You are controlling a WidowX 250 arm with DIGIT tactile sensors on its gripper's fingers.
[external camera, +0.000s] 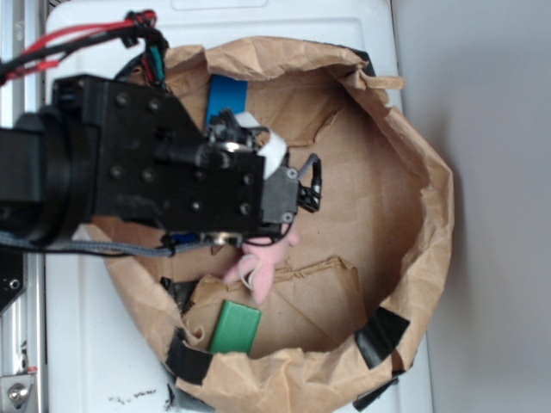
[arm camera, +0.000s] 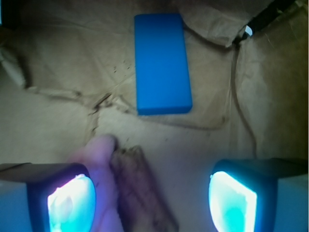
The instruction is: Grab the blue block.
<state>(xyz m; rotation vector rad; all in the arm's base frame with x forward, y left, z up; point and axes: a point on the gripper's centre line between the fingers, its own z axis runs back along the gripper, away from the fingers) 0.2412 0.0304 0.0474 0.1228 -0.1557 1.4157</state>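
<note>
Table (external camera: 73, 284): white surface, carries the paper bag.
Paper bag (external camera: 422, 224): brown, crumpled, lies open on the table; black tape patches at its lower rim.
Blue block (arm camera: 161, 63): flat on the bag's floor.
Green block (external camera: 235, 328): flat on the floor, near the lower rim.
Pink item (external camera: 258, 262): on the floor, just above the green block.
Brown wood scrap (arm camera: 142, 193): touching the pink item.

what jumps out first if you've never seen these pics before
In the wrist view the bright blue block lies flat on crumpled brown paper, ahead of the open gripper with its glowing pads. From outside, the black arm looms over the paper nest, with a green block near its lower rim.
</note>
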